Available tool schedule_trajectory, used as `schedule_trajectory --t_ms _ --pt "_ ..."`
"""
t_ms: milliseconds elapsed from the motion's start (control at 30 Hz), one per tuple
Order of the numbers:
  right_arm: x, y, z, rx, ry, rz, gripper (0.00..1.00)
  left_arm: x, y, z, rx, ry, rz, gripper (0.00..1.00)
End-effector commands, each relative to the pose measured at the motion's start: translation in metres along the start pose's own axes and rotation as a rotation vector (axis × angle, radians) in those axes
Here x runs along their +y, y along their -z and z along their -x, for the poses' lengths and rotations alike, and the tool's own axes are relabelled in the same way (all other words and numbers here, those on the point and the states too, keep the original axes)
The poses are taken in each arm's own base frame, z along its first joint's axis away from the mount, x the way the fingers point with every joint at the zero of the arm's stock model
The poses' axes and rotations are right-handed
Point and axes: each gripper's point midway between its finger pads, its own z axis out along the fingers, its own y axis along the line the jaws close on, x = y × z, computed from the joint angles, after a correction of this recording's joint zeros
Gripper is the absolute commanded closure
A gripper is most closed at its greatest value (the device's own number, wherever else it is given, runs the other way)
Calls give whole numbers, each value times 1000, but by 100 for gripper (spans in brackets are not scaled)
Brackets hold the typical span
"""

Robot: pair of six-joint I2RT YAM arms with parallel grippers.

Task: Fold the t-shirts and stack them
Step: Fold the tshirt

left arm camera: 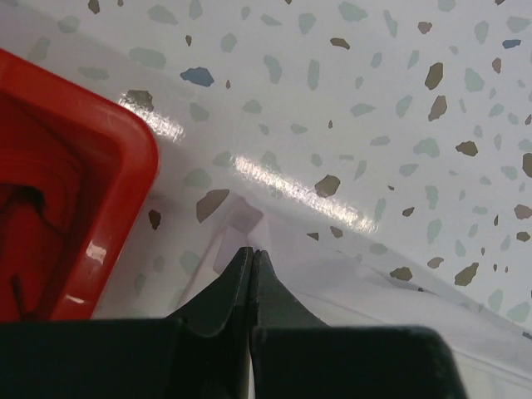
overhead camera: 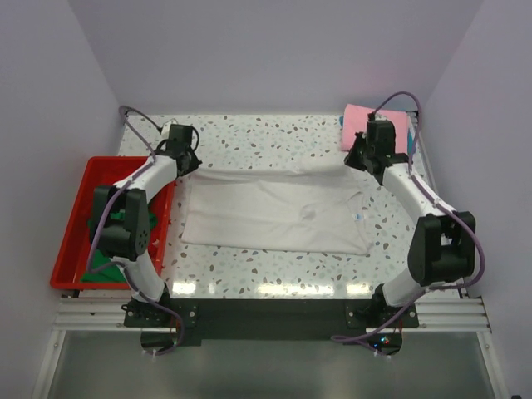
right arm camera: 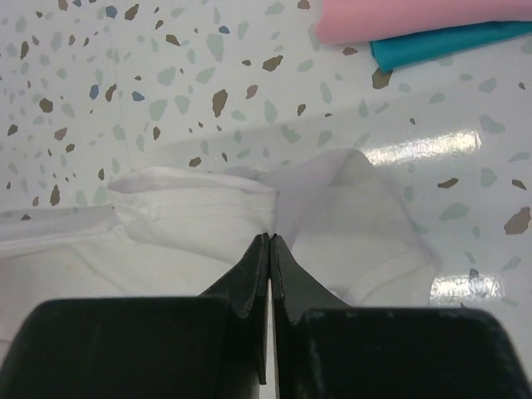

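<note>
Two folded t-shirts (pink [overhead camera: 359,118], teal [right arm camera: 449,41]) sit beyond the white t-shirt [overhead camera: 266,212], which lies spread out, left gripper [left arm camera: 252,253] and right gripper [right arm camera: 270,241] each clamped on its far edge.

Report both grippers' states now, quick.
Left gripper: closed, pinching a corner of the large white cloth t-shirt.
Right gripper: closed, pinching the same t-shirt's edge.

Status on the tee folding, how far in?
Done: pink tee and teal tee lie folded at the far right corner. In hand: left gripper and right gripper are shut on the far edge of the white tee. Remaining: fold and stack it, then the green tee in the red tray.
</note>
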Motion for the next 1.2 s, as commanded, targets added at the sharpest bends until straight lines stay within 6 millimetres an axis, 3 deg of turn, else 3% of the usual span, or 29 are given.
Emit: schedule_trajectory --t_ms 0,133,300,433,500,633,1000,1167 --pt "4 22 5 -64 -36 36 100 3 18 8 -33 56 -26 100" --pt "-7 36 -19 -42 -38 25 100 12 25 -8 -12 73 -25 100" --pt "-11 62 -30 -66 -50 37 100 19 33 -23 -1 94 -44 100" --pt "-14 73 -55 -37 -65 66 100 25 37 -32 6 108 -50 100" --pt "-15 82 -58 -53 -71 72 100 27 41 -34 2 111 -54 100" --pt "-22 88 -78 -35 -80 72 100 32 47 -37 -10 118 -58 100" --pt "-32 105 -109 -25 -104 86 100 44 58 -55 -16 138 -79 100" --pt "-40 104 -141 5 -144 106 100 49 64 -67 -19 150 -109 100"
